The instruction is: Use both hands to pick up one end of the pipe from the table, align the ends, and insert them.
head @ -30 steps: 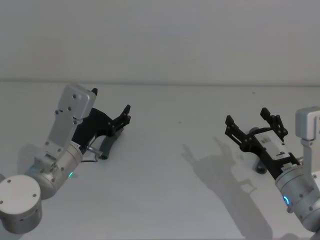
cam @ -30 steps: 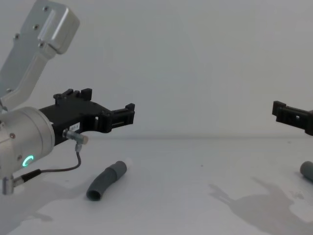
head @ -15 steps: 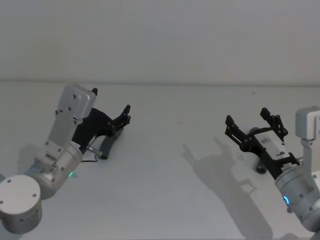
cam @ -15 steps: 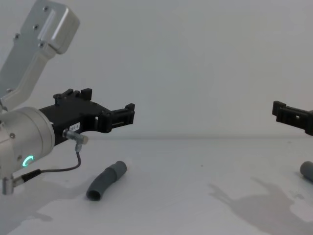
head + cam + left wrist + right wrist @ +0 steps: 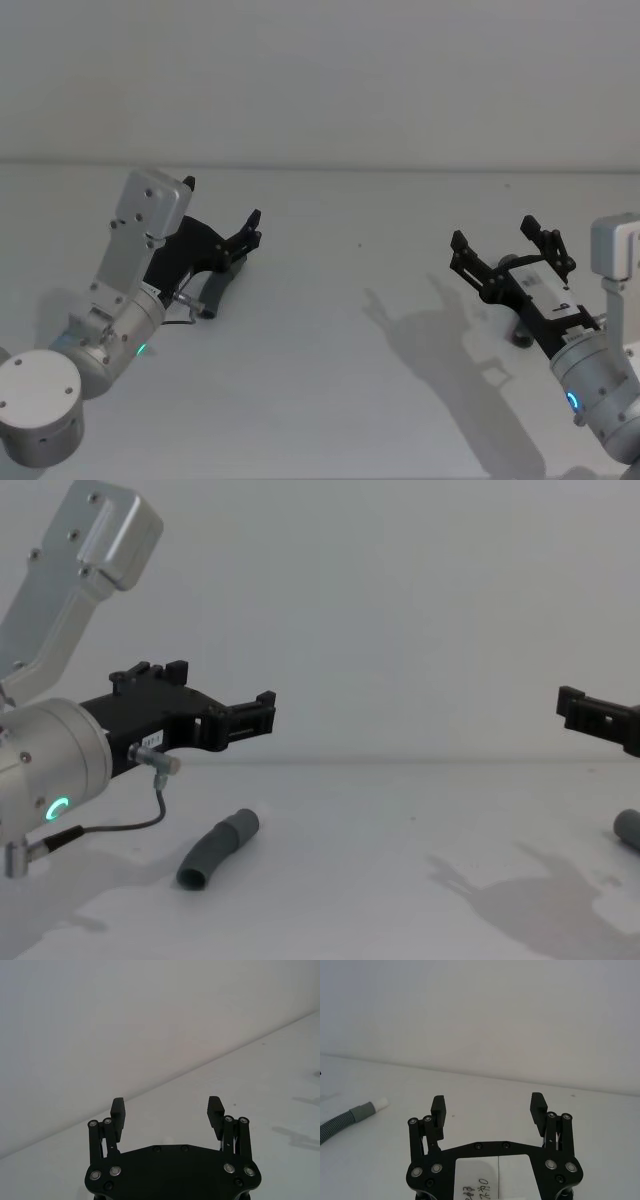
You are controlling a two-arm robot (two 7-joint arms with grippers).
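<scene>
One pipe piece (image 5: 218, 850), dark grey and slightly bent, lies on the white table (image 5: 350, 900) at the left. My left gripper (image 5: 260, 716) hovers open above it and hides part of it in the head view (image 5: 212, 292). In the right wrist view the same piece (image 5: 350, 1116) shows a grey cuff and a white tip (image 5: 381, 1103). The second pipe piece (image 5: 628, 828) lies at the far right, mostly hidden under my right gripper (image 5: 495, 235), which hangs open above the table. Both wrist views show empty jaws: the left gripper (image 5: 166, 1110) and the right gripper (image 5: 488, 1107).
A thin black cable with a metal plug (image 5: 152, 763) loops off my left wrist near the left pipe piece. A pale wall (image 5: 320, 80) closes the table's far side. A wide stretch of bare table (image 5: 340, 330) lies between the two grippers.
</scene>
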